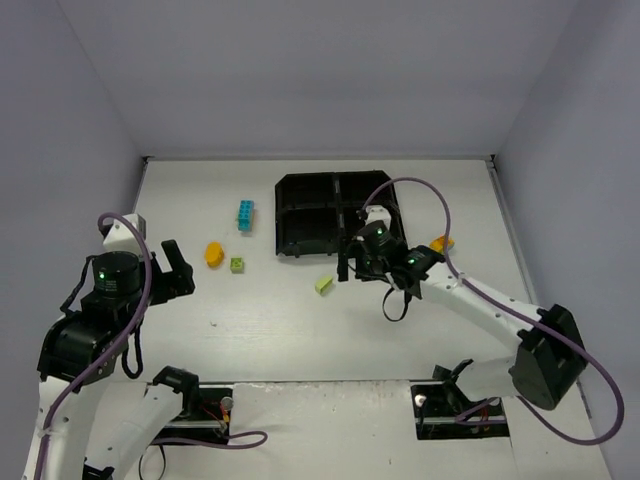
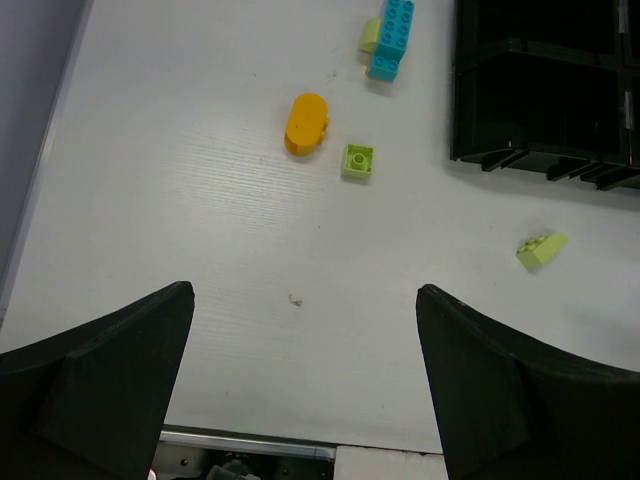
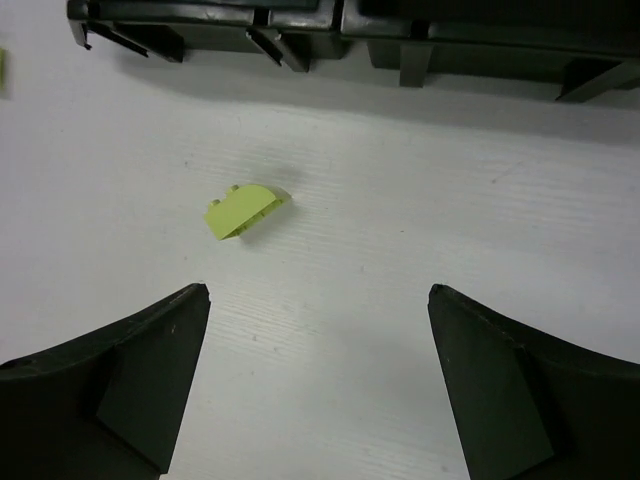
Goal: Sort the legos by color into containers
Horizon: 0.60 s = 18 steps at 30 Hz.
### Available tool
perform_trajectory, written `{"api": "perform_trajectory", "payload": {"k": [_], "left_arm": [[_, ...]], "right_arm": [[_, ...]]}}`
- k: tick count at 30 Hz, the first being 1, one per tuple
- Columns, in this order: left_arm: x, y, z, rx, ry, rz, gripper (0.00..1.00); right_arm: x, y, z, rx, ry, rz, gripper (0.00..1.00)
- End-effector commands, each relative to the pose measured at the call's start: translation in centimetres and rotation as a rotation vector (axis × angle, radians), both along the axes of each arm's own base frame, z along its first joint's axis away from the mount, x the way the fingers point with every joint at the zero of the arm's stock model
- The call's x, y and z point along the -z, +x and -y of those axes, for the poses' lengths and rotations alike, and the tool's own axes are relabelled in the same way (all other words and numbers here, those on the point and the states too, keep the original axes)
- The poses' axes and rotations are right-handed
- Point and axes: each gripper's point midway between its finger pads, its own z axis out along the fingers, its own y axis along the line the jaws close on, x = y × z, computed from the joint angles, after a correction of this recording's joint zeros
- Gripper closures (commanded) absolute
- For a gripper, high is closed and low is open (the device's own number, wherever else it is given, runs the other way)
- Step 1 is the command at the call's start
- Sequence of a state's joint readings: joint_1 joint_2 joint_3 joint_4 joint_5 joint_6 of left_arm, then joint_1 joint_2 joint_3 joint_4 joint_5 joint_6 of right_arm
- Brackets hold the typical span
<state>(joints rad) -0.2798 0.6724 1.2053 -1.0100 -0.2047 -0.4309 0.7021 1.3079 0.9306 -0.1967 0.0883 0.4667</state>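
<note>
Nearest in each wrist view are the black fingers. The left gripper [image 2: 305, 295] hangs with its jaws spread wide and nothing between them, over the left half of the white table [image 1: 300, 330]. The right gripper [image 3: 318, 292] also stands open and holds nothing, poised above the table's middle, just off the tray's near wall.

That black tray [image 1: 283, 215] sits at the middle of the table's far edge, its four compartments set two by two. The right arm's wrist crosses over the tray's near right corner.

All the bricks in sight lie on the table, outside the tray. The cyan brick [image 2: 392, 38] is the longest. It lies left of the tray toward the far edge, with a pale lime brick [image 2: 369, 35] touching its left side. The orange rounded brick [image 2: 306, 124] lies nearer and further left, closer to the left edge. A second orange brick [image 1: 441, 242] lies beside the tray's right wall, between it and the table's right edge and just past the right arm.

The lime sloped brick [image 3: 245, 212] lies on its side by the tray's near left corner. It is ahead of the right gripper's fingers, toward the left one, and touches neither. The lime square brick [image 2: 358, 161], with its hollow underside facing up, sits just beside the orange rounded brick on its right, apart from it.
</note>
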Motion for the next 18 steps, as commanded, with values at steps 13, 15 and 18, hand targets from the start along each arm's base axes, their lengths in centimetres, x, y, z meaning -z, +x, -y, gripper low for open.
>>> {"api": "perform_trajectory", "payload": {"k": [13,15,18], "left_arm": [[0.6,1.0,1.4,0.027,-0.060,-0.001,0.14],[0.7,0.9,1.4,0.029,-0.059,-0.001,0.14],[0.8,0.8,1.4,0.032,-0.057,-0.001,0.14]], "right_arm": [[4.5,2.8,-7.5,0.428,0.048,-0.042,0.19],[5.4,3.2,-7.5,0.467,0.034,-0.046,0.22],[6.8,3.4,-7.7,0.484,0.014,-0.061,0.29]]}}
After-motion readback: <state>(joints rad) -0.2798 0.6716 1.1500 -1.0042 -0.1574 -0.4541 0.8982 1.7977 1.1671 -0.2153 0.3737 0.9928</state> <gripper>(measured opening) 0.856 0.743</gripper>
